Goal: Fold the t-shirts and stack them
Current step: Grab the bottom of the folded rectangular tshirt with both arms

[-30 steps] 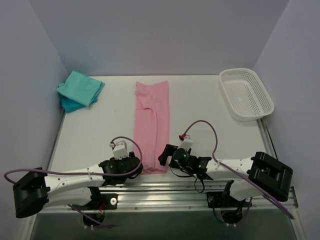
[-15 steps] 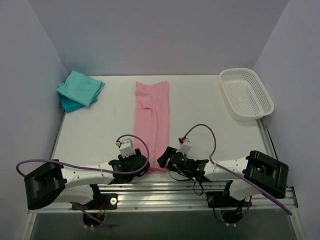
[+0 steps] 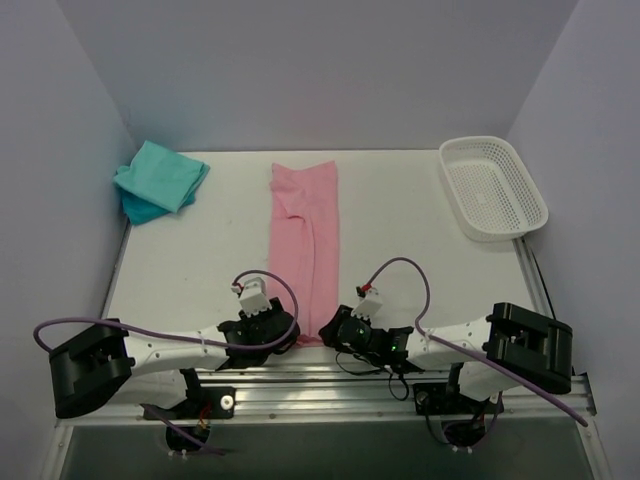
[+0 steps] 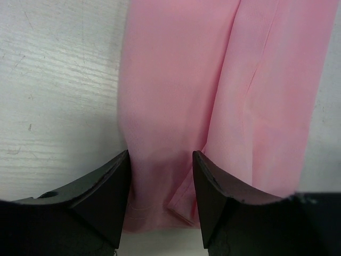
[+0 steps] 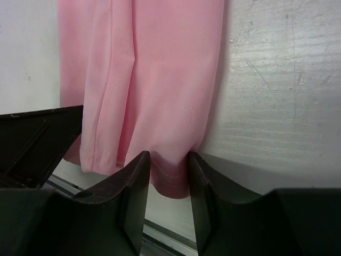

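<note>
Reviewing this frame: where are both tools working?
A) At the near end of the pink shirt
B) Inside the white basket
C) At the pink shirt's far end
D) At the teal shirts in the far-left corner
A: the left tool and the right tool each straddle a near corner of the pink shirt, on the side closest to the arm bases.

Both arms lie low along the near edge, stretched inward toward each other: left arm [image 3: 160, 350], right arm [image 3: 450, 345]. Left gripper [image 4: 161, 160] points forward with its jaws apart. Right gripper [image 5: 168, 160] has its jaws narrow, pinching the pink shirt [image 5: 160, 80] at its near corner.
</note>
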